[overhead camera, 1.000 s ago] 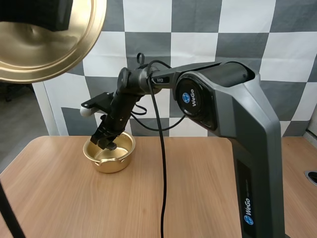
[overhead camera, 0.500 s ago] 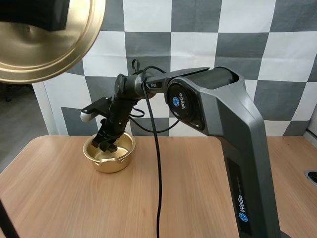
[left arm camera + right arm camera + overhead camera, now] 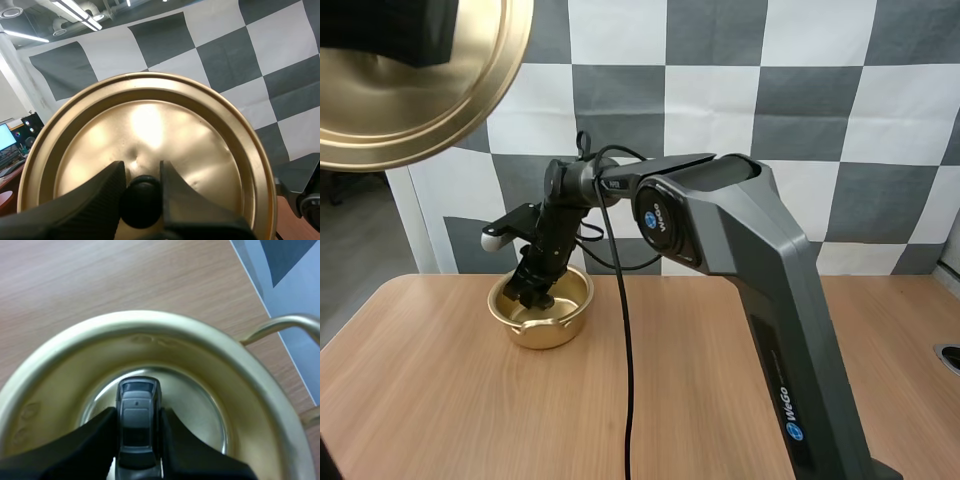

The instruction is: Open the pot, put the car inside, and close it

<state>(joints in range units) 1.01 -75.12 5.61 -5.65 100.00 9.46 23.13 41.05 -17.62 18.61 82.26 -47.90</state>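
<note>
The right pincer is pinching the car inside the pot at the far left of the desk; the left pincer is pinching the knob of the lid.

setting: robotics lab, bench-type test station. evidence: a large grey robot arm with maker's logos on its casing reaches over a plain wooden table; the tabletop carries a lone gold-coloured pot, with the arm's end dipped into it.

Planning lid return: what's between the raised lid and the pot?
The right gripper, pinching the car, sits inside the pot, as the high view shows; the lid hangs above.
</note>
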